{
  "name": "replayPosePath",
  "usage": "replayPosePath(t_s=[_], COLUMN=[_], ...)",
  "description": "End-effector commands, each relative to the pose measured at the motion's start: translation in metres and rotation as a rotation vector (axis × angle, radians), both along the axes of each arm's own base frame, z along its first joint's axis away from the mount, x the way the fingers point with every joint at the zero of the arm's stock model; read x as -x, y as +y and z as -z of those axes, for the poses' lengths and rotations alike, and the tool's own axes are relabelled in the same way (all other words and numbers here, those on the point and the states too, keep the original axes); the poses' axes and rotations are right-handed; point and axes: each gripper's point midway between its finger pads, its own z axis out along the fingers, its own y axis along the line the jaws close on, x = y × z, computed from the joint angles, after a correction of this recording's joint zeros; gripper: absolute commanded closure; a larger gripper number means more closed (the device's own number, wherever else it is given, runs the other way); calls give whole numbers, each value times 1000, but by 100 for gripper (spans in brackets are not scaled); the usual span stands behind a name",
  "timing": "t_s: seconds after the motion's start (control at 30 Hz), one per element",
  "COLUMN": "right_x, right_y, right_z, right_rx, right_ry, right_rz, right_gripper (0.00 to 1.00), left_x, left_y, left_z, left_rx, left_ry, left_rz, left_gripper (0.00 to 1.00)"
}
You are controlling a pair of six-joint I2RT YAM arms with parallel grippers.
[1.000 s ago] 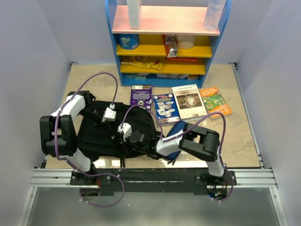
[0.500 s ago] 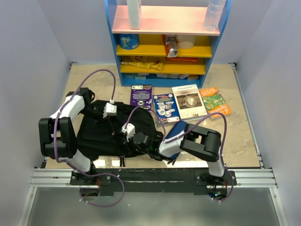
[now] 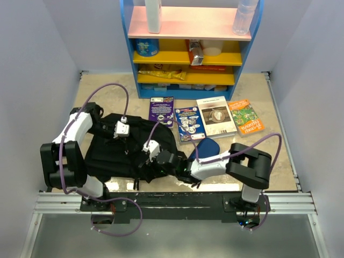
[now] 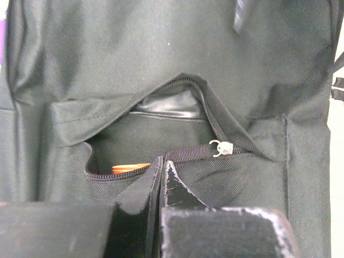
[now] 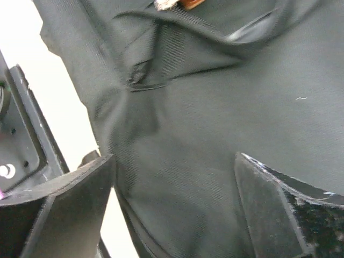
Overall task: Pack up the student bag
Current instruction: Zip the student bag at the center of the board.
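Observation:
The student bag (image 3: 110, 153), a black backpack, lies flat at the left of the table. Its front pocket (image 4: 161, 129) gapes open, and an orange item (image 4: 130, 168) shows inside. My left gripper (image 4: 162, 161) is shut, its tips on the pocket's lower zipper edge; I cannot tell whether fabric is pinched. A silver zipper pull (image 4: 221, 147) lies just to the right. My right gripper (image 5: 174, 177) is open over the bag's fabric (image 5: 226, 107), near its edge. In the top view, the left gripper (image 3: 127, 141) and right gripper (image 3: 141, 160) both sit over the bag.
Several books (image 3: 188, 122) lie in a row in front of the blue and yellow shelf (image 3: 191, 59). A dark-blue pencil case (image 3: 207, 145) lies right of the bag, next to the right arm. The metal rail (image 3: 177, 201) runs along the near edge.
My right gripper has opened and moved a little to the right over the bag, its elbow swinging right and uncovering the pencil case. The left gripper has drifted slightly up and left, still shut.

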Motion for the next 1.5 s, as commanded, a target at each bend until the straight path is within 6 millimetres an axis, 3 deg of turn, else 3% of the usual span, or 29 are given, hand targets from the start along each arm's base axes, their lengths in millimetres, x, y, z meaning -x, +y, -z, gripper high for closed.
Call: replayPosePath(t_s=[0.0,0.17,0.27,0.3,0.37,0.63,1.07,1.3,1.47], right_x=[-34,-63,-64,-65,-60,-45,-66,-78,-85], right_y=[3,19,33,38,51,71,92,95,96], right_z=[-60,-94,-113,-109,-117,-102,-101,-89,-94], right_rx=[-3,-52,-137,-134,-170,-209,-314,-295,-309], right_ry=[-114,-171,-198,-205,-212,-181,-164,-163,-169], right_rz=[3,-70,-163,-188,-258,-394,-378,-371,-363], right_gripper=[1,1,1,1,8,36,41,43,53], left_x=[-8,4,14,16,20,21,19,19,19], left_y=[-9,-18,-22,-22,-23,-24,-23,-22,-22], left_z=[-33,-46,-47,-48,-44,-45,-49,-47,-46], left_rx=[73,119,138,136,141,144,136,132,138], left_ry=[-197,-225,-232,-253,-256,-271,-271,-261,-253], left_rz=[96,146,197,212,225,232,221,217,215], left_gripper=[100,100,100,100,100,100,100,100,100])
